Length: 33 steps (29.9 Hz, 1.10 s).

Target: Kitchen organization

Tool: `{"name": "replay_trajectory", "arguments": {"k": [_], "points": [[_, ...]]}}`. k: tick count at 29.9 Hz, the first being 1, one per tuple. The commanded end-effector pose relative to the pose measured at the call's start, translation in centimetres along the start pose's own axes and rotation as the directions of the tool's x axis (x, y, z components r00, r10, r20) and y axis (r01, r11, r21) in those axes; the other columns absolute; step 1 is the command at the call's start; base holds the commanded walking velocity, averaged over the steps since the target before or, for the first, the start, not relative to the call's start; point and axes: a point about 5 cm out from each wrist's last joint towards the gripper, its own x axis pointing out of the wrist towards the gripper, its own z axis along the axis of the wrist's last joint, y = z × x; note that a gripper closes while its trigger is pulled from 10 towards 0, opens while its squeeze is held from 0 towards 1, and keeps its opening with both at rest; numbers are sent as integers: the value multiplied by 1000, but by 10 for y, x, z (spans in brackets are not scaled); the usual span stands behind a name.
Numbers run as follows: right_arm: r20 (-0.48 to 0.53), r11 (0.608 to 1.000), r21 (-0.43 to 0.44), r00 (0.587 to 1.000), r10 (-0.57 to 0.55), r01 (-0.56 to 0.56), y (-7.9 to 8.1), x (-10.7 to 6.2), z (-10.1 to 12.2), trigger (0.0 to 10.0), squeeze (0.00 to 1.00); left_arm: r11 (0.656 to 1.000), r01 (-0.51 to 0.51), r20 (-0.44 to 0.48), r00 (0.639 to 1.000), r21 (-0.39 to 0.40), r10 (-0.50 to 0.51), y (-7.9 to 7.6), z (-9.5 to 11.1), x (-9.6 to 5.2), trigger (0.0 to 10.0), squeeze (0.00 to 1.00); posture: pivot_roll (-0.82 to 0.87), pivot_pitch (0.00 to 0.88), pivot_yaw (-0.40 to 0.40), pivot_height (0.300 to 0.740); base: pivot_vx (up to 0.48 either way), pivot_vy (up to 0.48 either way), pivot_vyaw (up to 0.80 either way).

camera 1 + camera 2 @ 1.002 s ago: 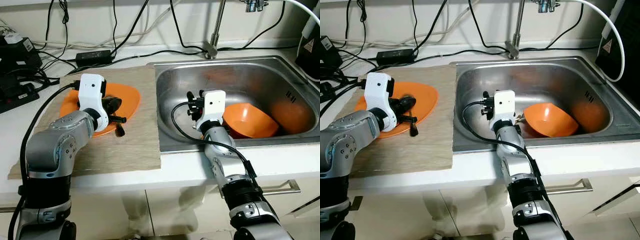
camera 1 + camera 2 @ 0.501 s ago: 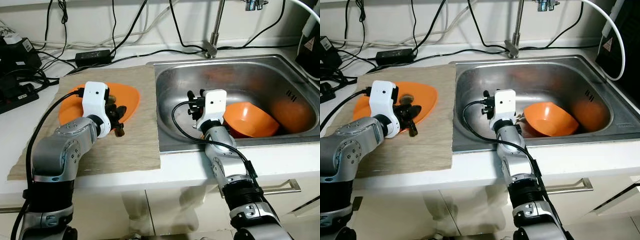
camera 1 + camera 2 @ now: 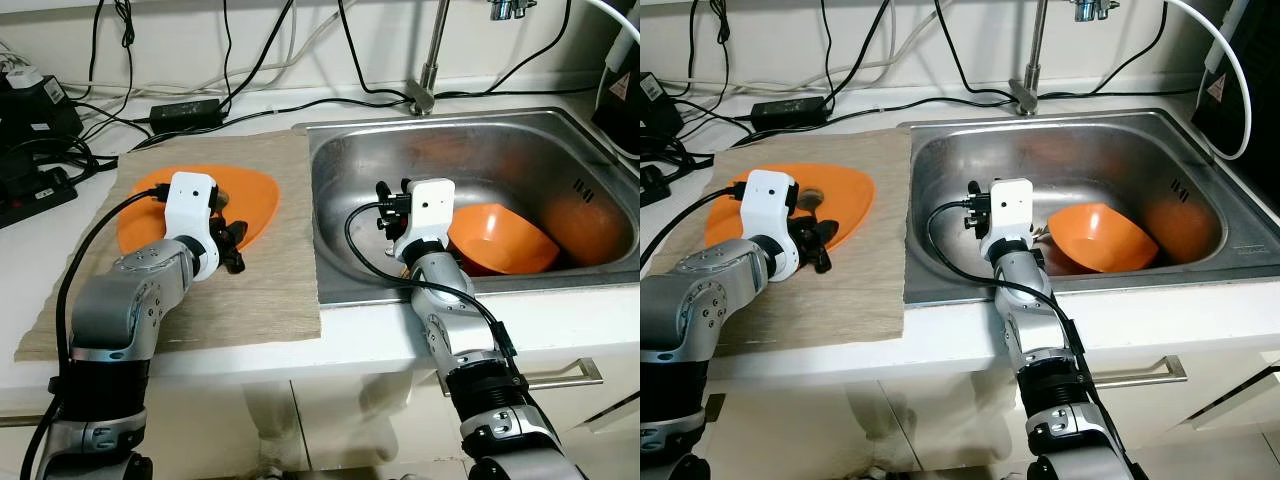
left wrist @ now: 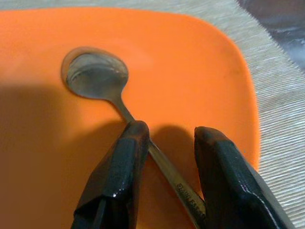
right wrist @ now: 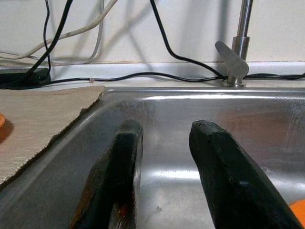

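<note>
On the tabletop left of the sink (image 3: 340,270), an orange plate (image 3: 255,195) is seen lying on a beige woven mat (image 3: 260,290), with a metal spoon (image 4: 97,76) resting on it, bowl up and handle running toward the plate's near edge. The left hand (image 4: 167,179) is held low over the plate, its two black fingers (image 4: 121,171) parted and set either side of the spoon's handle; one finger appears to touch the handle, but no grip has been closed. The right hand (image 5: 162,176) is held released inside the sink, nothing between its fingers, just beside an orange bowl (image 3: 495,240) that lies tilted on the sink floor. A faucet (image 3: 430,60) and several black cables (image 3: 185,110) are seen along the back wall.

The step in hand is judged to be the picking up of the spoon from the plate. For the next move, the fingers would need to be closed squarely across the thin handle and the spoon lifted clear without the plate being dragged. As the handle lies flat against the plate, a slip out of the fingers is a risk.
</note>
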Motion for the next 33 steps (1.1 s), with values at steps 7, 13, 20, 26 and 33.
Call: {"name": "replay_trajectory", "arguments": {"k": [7, 13, 20, 26, 33], "points": [[-14, 1000, 2, 1000, -3, 3, -1, -3, -3, 10000, 0, 999, -20, -76, 997, -38, 17, 4, -11, 2, 10000, 0, -49, 0, 97, 740, 0, 0, 0], [-19, 1000, 1, 1000, -2, 2, -1, -4, -3, 10000, 0, 999, -12, -126, 992, -50, 6, 1, -21, 3, 10000, 0, -52, 0, 95, 740, 0, 0, 0], [-24, 1000, 0, 1000, -7, 7, -1, -4, -3, 10000, 0, 998, 20, -223, 974, -57, -32, -4, -41, 4, 10000, 0, -54, 0, 97, 740, 0, 0, 0], [-23, 1000, 1, 1000, -9, 9, -1, -4, -3, 10000, 0, 999, 30, -149, 988, -38, -35, -7, -34, 6, 0, 27, -54, 0, 98, 740, 0, 0, 0], [-22, 1000, 1, 1000, -16, 16, -3, -4, -2, 10000, 0, 998, 28, 36, 999, -60, -26, -5, -12, 8, 0, 0, -58, 0, 99, 740, 0, 0, 0]]}}
